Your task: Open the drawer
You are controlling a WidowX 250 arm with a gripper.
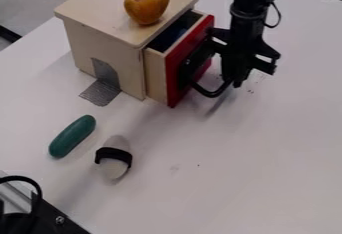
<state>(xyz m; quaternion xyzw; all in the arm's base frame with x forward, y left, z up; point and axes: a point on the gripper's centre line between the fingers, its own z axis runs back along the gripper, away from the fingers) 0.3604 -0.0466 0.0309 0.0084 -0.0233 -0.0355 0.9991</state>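
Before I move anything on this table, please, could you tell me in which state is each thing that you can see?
Drawer: partly open, something dark blue inside.
Wooden box: upright.
Orange cup-shaped thing: on the box, a purple piece in its top.
Mesh strip: bent, partly up the box's side.
Green oblong: lying down.
Pale oval thing: black band around it.
Gripper: lowered at the drawer's front.

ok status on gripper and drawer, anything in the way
Gripper at the handle. Drawer partly open. Green piece and banded piece look clear of its path.
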